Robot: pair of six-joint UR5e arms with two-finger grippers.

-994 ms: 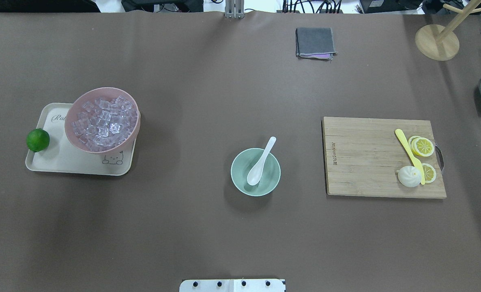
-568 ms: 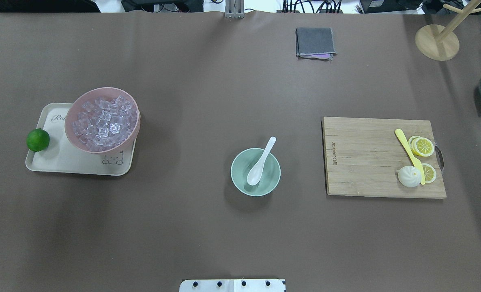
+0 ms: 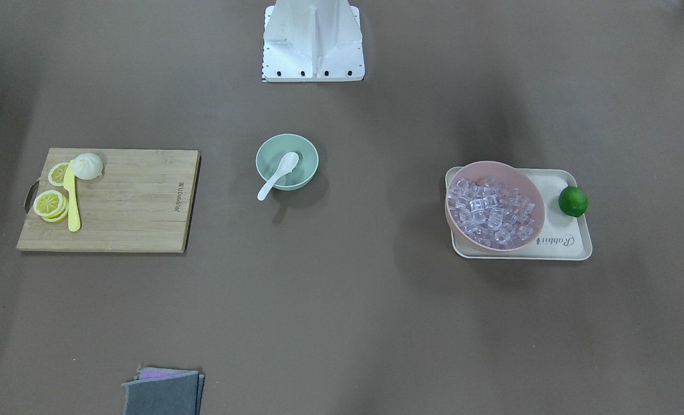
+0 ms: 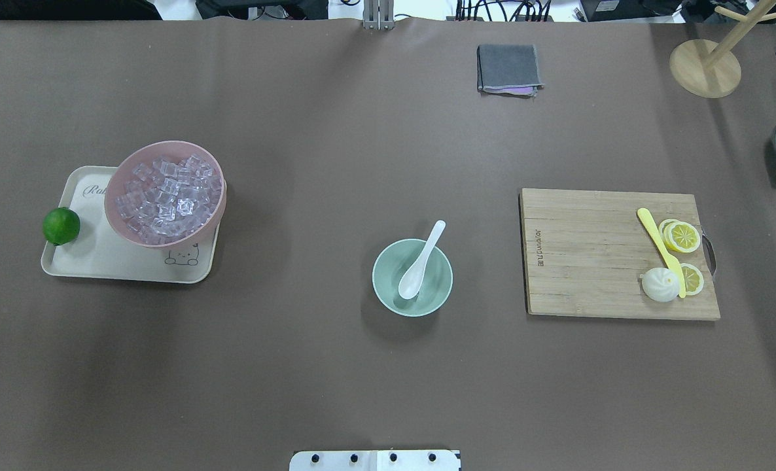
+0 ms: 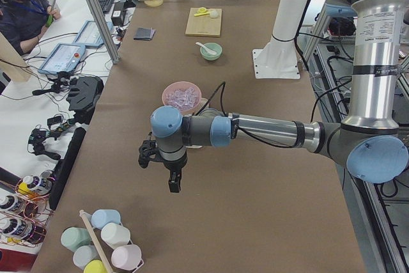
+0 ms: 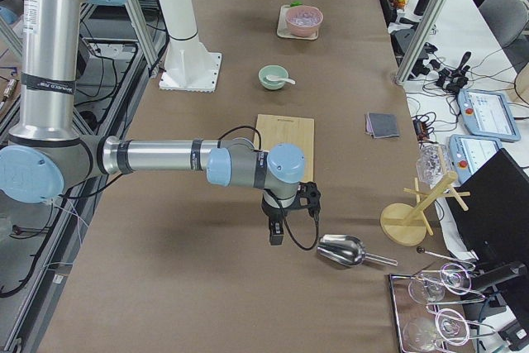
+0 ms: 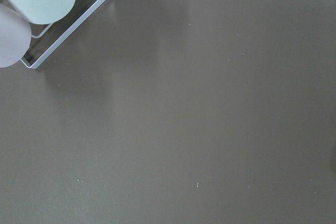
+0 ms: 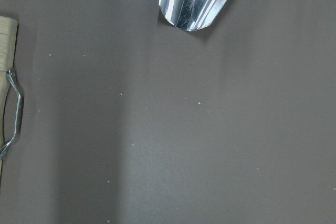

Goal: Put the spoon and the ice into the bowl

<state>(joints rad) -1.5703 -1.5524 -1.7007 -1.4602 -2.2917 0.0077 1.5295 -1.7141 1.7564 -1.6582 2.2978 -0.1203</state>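
The spoon (image 4: 419, 263) is seen lying in the bowl (image 4: 388, 269), its scoop set inside and its handle leaned over the rim toward 1 o'clock in the overhead view. The ice (image 4: 165, 199) is heaped in the pink bowl (image 4: 121, 173) on the tray (image 4: 100, 261), well apart at the bowl's 10 o'clock. The left gripper (image 5: 172, 182) and the right gripper (image 6: 275, 233) are shown only in the side views, hung over bare table, and how far either is parted cannot be told.
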